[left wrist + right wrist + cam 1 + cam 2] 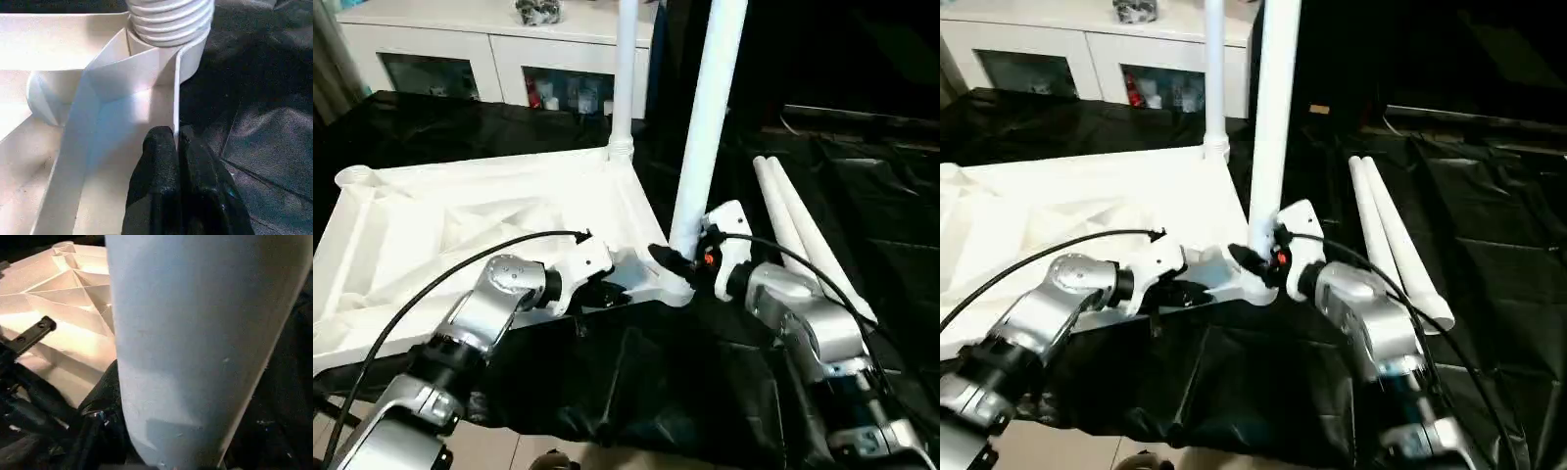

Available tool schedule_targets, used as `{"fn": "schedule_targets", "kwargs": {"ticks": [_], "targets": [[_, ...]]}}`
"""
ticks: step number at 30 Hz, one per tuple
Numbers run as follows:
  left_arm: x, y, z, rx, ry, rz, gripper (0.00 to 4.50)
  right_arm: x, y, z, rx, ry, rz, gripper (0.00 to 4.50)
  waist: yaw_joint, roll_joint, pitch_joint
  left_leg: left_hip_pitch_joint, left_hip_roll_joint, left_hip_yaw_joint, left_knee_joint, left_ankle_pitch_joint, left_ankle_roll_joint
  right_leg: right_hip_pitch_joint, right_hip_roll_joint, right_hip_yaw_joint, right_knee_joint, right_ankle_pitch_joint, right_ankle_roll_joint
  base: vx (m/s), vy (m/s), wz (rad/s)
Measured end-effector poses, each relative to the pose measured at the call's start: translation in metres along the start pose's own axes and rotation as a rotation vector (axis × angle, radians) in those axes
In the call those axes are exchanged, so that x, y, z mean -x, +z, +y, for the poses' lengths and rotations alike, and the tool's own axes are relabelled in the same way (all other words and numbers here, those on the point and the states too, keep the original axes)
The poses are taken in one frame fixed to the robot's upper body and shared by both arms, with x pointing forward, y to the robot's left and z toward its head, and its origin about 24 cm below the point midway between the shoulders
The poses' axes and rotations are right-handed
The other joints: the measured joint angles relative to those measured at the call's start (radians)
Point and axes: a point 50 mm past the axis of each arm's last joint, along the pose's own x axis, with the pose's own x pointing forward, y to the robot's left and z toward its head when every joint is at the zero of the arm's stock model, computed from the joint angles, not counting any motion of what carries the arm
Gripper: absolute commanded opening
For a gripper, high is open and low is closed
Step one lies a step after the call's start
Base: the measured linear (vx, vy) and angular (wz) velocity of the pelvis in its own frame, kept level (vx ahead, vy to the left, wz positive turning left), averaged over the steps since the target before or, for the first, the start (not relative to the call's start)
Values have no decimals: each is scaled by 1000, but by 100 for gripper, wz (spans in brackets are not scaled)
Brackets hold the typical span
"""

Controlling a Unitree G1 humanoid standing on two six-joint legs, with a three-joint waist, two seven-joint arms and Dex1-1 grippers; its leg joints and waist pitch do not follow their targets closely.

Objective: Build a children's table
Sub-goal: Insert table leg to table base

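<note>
The white table top (480, 235) lies upside down on the black-draped bench (862, 186), ribbed underside facing up, right in front of me. My left gripper (176, 147) has its two black fingers (156, 186) pressed together on the thin edge wall of the top, just beside the near corner socket. One leg (625, 69) stands upright in the far corner socket. My right gripper (680, 262) sits at the base of a second leg (710, 117), which stands nearly upright at the near corner; my fingers there are spread about halfway around the tube. Two more legs (798, 230) lie side by side on the bench to my right. A white cabinet (489, 49) stands behind.
</note>
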Motion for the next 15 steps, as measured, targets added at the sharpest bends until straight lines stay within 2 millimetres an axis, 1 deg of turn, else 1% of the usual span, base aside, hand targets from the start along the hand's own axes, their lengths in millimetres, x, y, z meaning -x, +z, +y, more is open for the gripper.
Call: {"fn": "schedule_targets", "kwargs": {"ticks": [4,9,15], "targets": [[1,-1,0,10,0,-2,0,-1,-4,-2,-10,-5,11,193,-3,0,0,0,0,0,0,0,0,0,0,0,0,0,0,0,0,0],[2,-1,0,18,4,-3,0,-2,-5,-2,-17,1,5,193,-7,0,0,0,0,0,-1,0,0,0,0,0,0,0,0,0,0,0],[2,-2,0,31,6,-3,0,-2,-6,-3,-37,1,-6,193,-7,1,0,0,0,0,-1,0,0,0,0,0,0,0,0,0,0,0]]}}
